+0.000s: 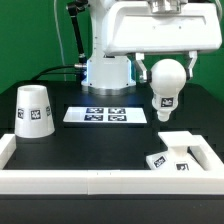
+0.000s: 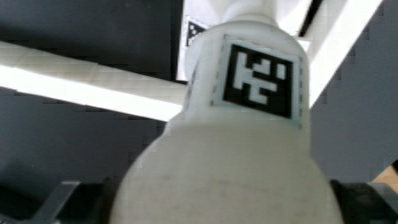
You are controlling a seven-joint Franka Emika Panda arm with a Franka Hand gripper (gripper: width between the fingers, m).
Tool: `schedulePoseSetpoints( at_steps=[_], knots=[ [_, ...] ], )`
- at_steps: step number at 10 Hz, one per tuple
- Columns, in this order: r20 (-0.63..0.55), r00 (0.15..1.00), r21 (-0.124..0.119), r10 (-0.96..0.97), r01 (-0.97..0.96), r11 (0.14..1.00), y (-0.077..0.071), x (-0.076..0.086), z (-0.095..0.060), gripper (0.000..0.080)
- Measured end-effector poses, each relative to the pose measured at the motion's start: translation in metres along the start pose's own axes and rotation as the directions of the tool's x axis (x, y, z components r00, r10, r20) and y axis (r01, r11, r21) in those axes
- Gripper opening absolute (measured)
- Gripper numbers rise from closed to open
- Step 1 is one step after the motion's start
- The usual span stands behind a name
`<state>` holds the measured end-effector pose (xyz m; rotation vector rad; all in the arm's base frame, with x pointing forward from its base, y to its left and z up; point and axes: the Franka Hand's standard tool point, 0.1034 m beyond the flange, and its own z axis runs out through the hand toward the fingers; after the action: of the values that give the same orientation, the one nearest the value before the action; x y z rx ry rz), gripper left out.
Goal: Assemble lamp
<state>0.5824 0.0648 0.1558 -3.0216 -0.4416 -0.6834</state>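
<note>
My gripper (image 1: 166, 68) is shut on the white ball-shaped bulb (image 1: 166, 83) and holds it in the air, its tagged neck pointing down. In the wrist view the bulb (image 2: 231, 150) fills the frame between the dark fingers (image 2: 61, 200), a black-and-white tag on its neck. The flat square lamp base (image 1: 176, 152) with its short tagged post lies below the bulb, at the exterior view's front right against the white wall. The tapered shade (image 1: 34, 110) stands at the exterior view's left with a tag facing the camera.
The marker board (image 1: 105, 115) lies flat on the black table in the middle. A white wall (image 1: 90, 180) runs along the front and sides. The robot's white pedestal (image 1: 108, 70) stands behind the marker board.
</note>
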Motion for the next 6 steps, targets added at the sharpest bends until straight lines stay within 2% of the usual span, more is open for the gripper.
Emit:
schedulePoseSetpoints(
  at_steps=[1, 2, 4, 6],
  knots=[
    [-0.005, 1.0, -0.002, -0.007, 0.007, 1.0, 0.0, 0.0, 0.0, 0.058],
    [-0.032, 0.999, -0.011, -0.024, 0.023, 1.0, 0.0, 0.006, 0.0, 0.058],
    [-0.049, 0.997, -0.008, -0.052, 0.052, 0.999, -0.009, 0.019, -0.004, 0.058],
    [-0.046, 0.998, -0.008, -0.05, 0.049, 0.999, -0.008, 0.017, -0.002, 0.058]
  ],
)
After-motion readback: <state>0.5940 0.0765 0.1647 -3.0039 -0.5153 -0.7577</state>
